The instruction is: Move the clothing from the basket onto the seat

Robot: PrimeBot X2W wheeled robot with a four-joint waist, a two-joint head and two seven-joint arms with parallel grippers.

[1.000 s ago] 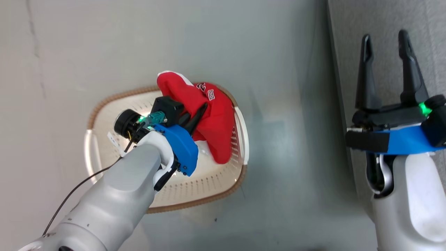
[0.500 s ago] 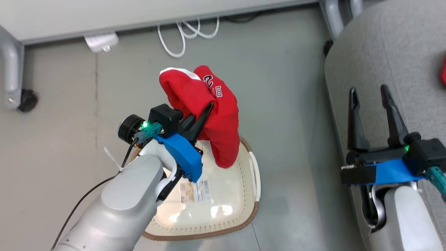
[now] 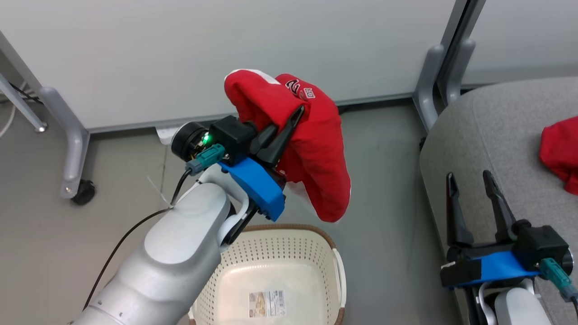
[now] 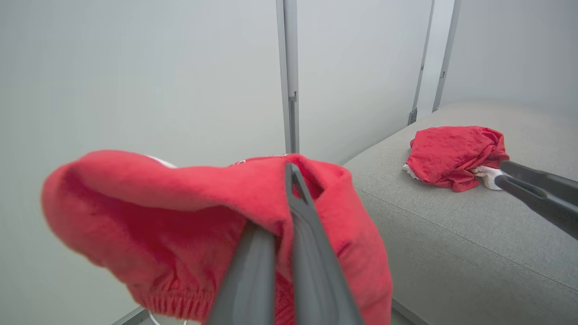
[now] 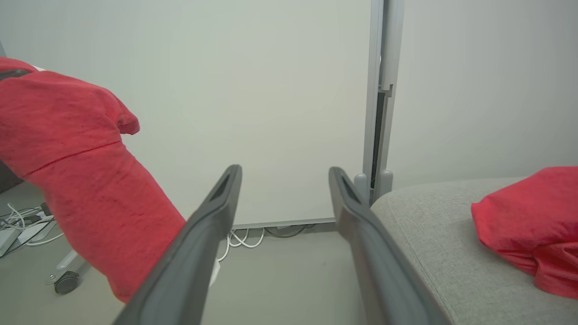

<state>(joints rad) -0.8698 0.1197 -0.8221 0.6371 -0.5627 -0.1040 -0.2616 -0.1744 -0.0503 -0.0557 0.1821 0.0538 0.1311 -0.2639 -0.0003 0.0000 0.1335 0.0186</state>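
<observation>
- The left gripper is clamped shut on a red garment — its two dark fingers pinch a fold near the top of the bundle, and the cloth drapes over them and hangs down on their far side.
- This garment is in the air, clear of the basket. In the head view it hangs above and just beyond the basket's far rim. A white edge and a small printed logo show near its top.
- The basket stands on the grey floor at the bottom of the head view, partly hidden by the left forearm. A printed label lies flat on its bottom.
- The seat is to the robot's right of the basket, apart from it, with a strip of floor between them.
- A second red garment lies crumpled on top of the seat, toward the right edge of the head view. The left wrist view shows white trim along its lower edge.
- The right gripper is open — its fingers are spread wide with nothing between them. It hovers at the seat's near left edge and points toward the wall.
- Behind everything stand pale wall panels on grey metal legs, one with a dark caster.
- White cables lie on the floor at the foot of a panel.
</observation>
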